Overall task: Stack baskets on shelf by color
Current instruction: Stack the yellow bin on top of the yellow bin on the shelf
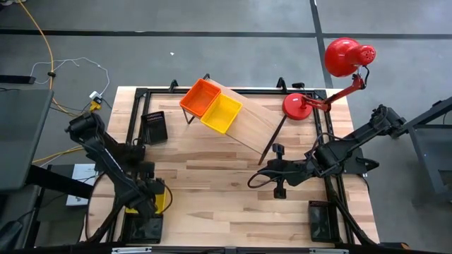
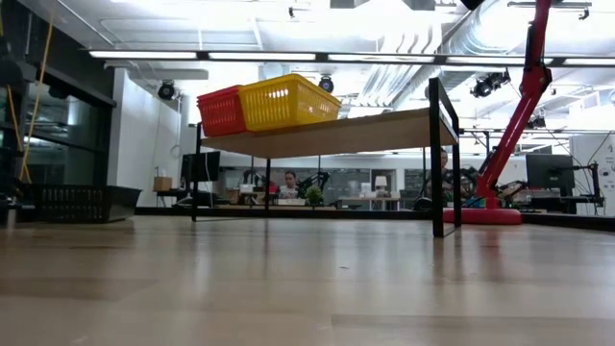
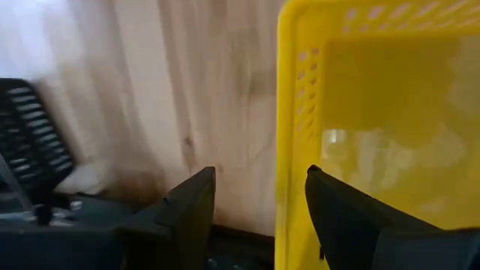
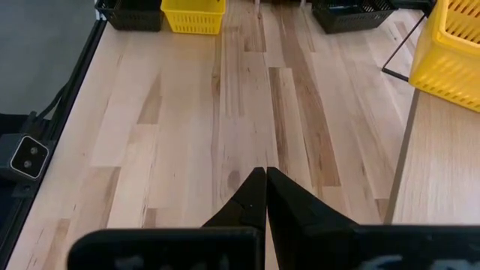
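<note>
While the left gripper (image 3: 255,217) is held with its fingers spread astride the wall of a yellow lattice basket (image 1: 161,197) at the counter's (image 1: 226,204) near edge, the right gripper's (image 4: 265,196) fingers are pressed together. Farther off, orange-red (image 1: 200,97) and yellow (image 1: 222,113) baskets are seen side by side on the shelf (image 1: 258,125).

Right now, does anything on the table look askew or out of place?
The shelf sits turned at an angle to the table's edges, not square with them. The orange basket and yellow basket sit side by side at one end. Nothing looks spilled or broken.
</note>
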